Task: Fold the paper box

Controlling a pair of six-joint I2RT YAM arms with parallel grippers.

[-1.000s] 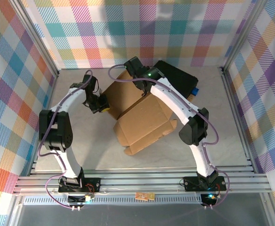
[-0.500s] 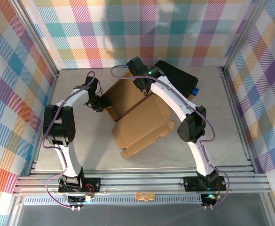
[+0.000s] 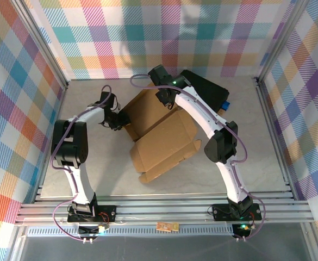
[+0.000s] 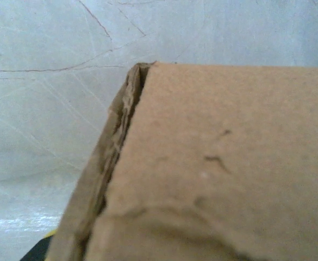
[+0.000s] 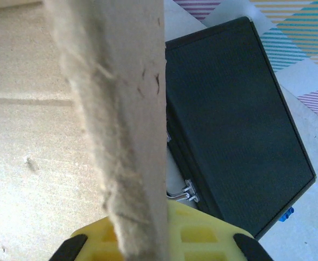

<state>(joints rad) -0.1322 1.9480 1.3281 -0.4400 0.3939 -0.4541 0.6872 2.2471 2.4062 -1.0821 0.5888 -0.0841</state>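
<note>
Brown cardboard, half folded: the paper box in the middle of the tabletop, just beside the black case at the far right. Right end effector pinched on a standing flap edge at the far side. Left end effector at the left corner; open or closed, cannot tell. Step now, by the look: raising the walls. Next, maybe: push the left side up while holding the far flap steady.

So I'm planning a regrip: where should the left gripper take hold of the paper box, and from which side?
Probably the raised left edge of the paper box, approached from the left over bare table. That panel stands up with its thin corrugated edge exposed, so fingers can straddle it; the black case crowds the right.
</note>
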